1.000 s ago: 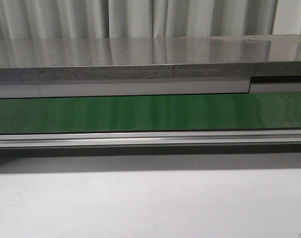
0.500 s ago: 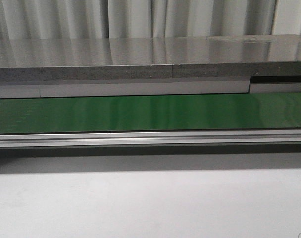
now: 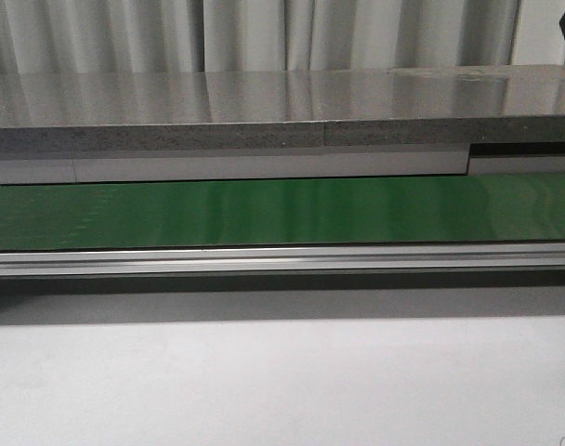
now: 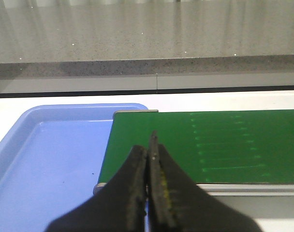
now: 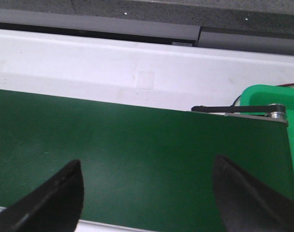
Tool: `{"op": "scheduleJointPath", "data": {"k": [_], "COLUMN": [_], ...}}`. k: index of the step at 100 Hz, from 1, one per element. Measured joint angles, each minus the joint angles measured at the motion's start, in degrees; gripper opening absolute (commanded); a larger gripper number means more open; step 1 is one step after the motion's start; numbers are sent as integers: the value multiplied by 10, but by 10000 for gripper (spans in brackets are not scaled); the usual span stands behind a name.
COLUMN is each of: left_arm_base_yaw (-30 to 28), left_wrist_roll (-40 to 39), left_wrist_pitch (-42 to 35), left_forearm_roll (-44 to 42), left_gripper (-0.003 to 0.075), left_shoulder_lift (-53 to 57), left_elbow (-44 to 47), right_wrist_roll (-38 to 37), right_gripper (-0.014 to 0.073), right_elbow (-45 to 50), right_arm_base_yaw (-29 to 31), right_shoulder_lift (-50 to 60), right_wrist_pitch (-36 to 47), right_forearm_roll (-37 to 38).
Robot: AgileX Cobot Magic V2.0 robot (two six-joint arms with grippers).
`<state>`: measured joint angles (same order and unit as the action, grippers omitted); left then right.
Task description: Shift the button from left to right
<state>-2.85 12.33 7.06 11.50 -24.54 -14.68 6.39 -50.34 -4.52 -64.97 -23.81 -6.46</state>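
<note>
No button shows on the green conveyor belt (image 3: 282, 212), so the move looks unstarted: the left gripper (image 4: 148, 159) is closed and empty, the right gripper (image 5: 147, 193) spread wide, holding nothing.

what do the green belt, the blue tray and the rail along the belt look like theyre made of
Green belt: likely smooth rubber or PVC, semi-gloss, with soft streaks of reflected light. Blue tray: probably moulded plastic, going by its uniform colour, rounded corners and dull sheen. Rail: looks like extruded aluminium, silver and brushed, with straight grooves along its length.
</note>
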Motion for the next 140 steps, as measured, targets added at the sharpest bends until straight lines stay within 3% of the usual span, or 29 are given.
{"op": "scheduleJointPath", "data": {"k": [53, 74, 90, 116, 140], "left_arm_base_yaw": [0, 0, 0, 0, 0], "left_wrist_roll": [0, 0, 0, 0, 0], "left_wrist_pitch": [0, 0, 0, 0, 0], "left_forearm_roll": [0, 0, 0, 0, 0], "left_gripper": [-20, -20, -20, -20, -20], "left_shoulder_lift": [0, 0, 0, 0, 0], "left_elbow": [0, 0, 0, 0, 0], "right_wrist_roll": [0, 0, 0, 0, 0], "right_gripper": [547, 485, 365, -70, -67], "right_elbow": [223, 268, 274, 275, 275], "right_arm_base_yaw": [-1, -1, -1, -1, -1], "right_shoulder_lift": [361, 454, 464, 464, 464], "right_wrist_pitch": [54, 52, 48, 48, 48], "right_forearm_roll": [-4, -4, -4, -4, -4]}}
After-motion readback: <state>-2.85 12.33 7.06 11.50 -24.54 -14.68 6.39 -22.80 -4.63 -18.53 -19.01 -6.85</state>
